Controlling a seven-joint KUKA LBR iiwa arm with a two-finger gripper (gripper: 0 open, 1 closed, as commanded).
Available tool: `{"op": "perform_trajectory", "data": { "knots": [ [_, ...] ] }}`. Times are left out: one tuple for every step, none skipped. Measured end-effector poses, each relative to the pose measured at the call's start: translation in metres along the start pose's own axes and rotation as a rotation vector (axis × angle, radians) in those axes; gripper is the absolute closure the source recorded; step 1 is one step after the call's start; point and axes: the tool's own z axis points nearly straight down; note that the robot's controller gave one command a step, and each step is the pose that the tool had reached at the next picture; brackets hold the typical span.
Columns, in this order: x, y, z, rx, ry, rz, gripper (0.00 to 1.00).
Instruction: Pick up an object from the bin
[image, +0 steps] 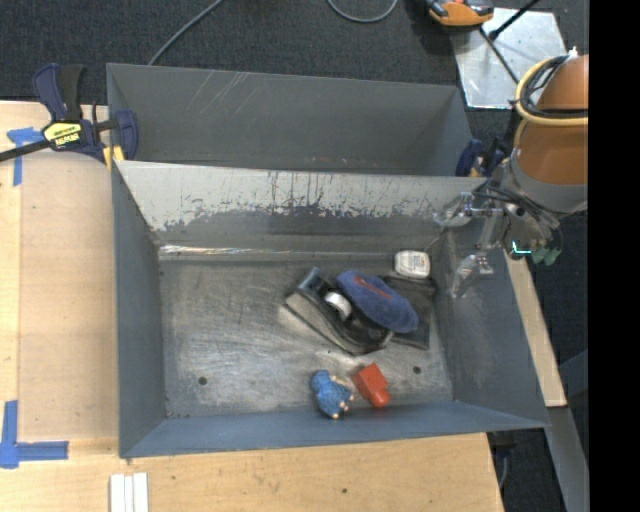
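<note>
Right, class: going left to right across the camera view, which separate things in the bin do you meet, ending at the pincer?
Small blue lumpy toy → small orange-red block → small white rounded object → pincer. The central heap of blue cloth and dark flat pieces overlaps these, so it is omitted.

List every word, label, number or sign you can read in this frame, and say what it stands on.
No text here can be read.
White round thing at the back right of the bin: any marking on its face is too blurred to read.
Blue fabric pouch, small blue toy, orange-red block: no lettering visible.
</note>
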Motion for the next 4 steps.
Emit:
{"op": "perform_trajectory", "data": {
  "knots": [
    [0.017, 0.084, -0.042, -0.003, -0.009, 0.107, 0.00],
    [0.025, 0.098, 0.103, -0.004, -0.019, 0.376, 0.00],
    [0.026, 0.099, 0.105, -0.004, -0.011, 0.374, 1.00],
    [0.044, 0.093, -0.028, -0.001, -0.013, 0.315, 1.00]
  ]
}}
